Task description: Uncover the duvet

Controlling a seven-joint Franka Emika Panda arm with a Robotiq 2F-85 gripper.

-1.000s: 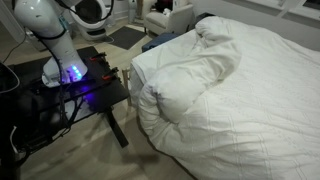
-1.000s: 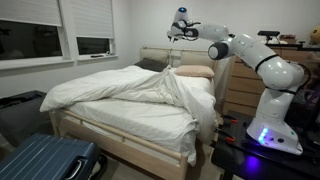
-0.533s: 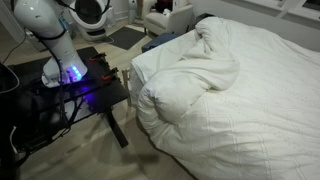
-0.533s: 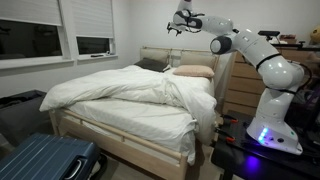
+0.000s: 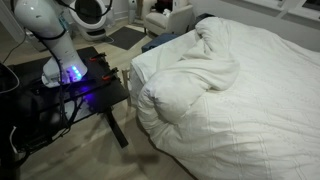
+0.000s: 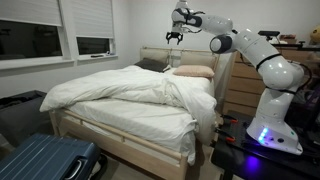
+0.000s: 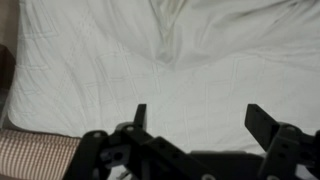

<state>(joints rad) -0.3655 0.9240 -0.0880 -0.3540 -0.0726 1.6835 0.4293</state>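
Note:
The duvet [image 5: 235,95] is a thick white quilted cover spread over most of the bed, bunched into a ridge near the foot end [image 6: 120,92]. My gripper [image 6: 173,37] hangs high above the head of the bed, well clear of the cover. In the wrist view the duvet [image 7: 170,55] fills the picture below my gripper [image 7: 200,112]. The two dark fingers stand wide apart with only fabric far beneath them. The gripper is open and holds nothing.
A dark grey pillow and a pink one lie bare against the headboard [image 6: 150,55]. A wooden dresser [image 6: 238,88] stands behind the arm. My base sits on a black table [image 5: 90,92] beside the bed. A blue suitcase [image 6: 40,160] lies on the floor.
The jaws have gone from nearly closed to wide open. The duvet has not moved, and the gripper now hangs empty above.

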